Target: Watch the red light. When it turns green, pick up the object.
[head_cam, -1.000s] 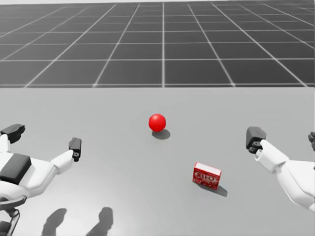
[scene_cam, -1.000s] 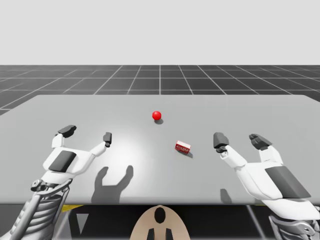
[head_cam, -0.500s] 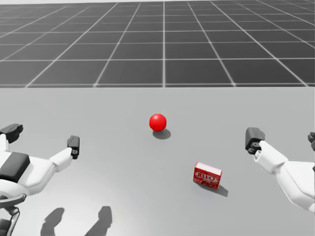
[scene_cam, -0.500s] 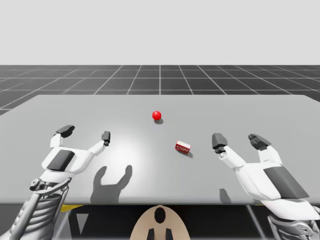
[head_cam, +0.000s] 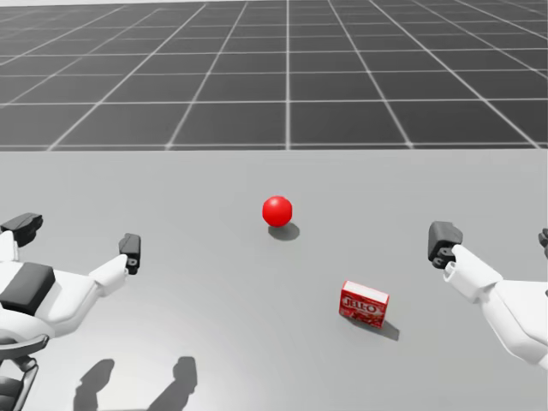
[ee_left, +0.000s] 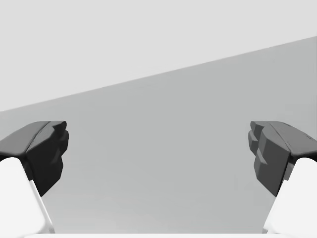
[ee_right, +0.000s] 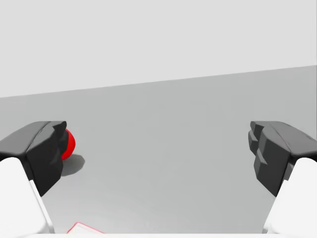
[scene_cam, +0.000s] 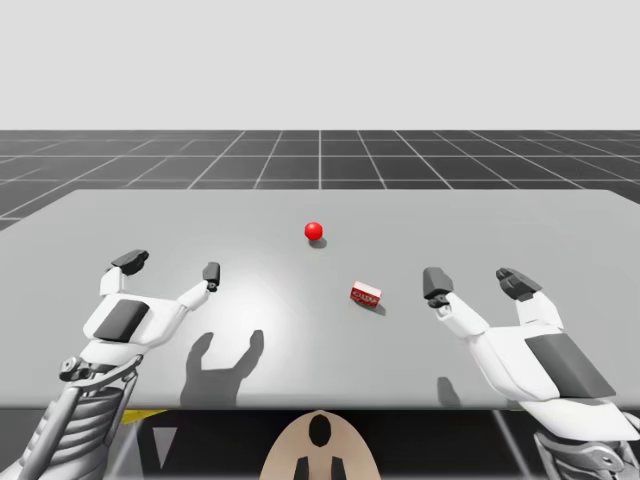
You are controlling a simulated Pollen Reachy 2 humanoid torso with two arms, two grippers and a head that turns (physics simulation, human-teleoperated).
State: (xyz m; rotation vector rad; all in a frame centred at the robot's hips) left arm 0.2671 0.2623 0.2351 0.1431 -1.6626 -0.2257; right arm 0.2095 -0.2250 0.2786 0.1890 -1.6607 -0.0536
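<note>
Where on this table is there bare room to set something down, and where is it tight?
Bare table runs behind the red ball to the far edge, and between the left pincer and the red box. The narrowest gap lies between that box and the right pincer.

In the right wrist view the glossy red ball light (ee_right: 70,144) is half hidden behind one dark finger (ee_right: 44,148) of my right gripper (ee_right: 158,153), and the small red rectangular box (ee_right: 85,229) is cut off by the frame edge, only a corner showing
</note>
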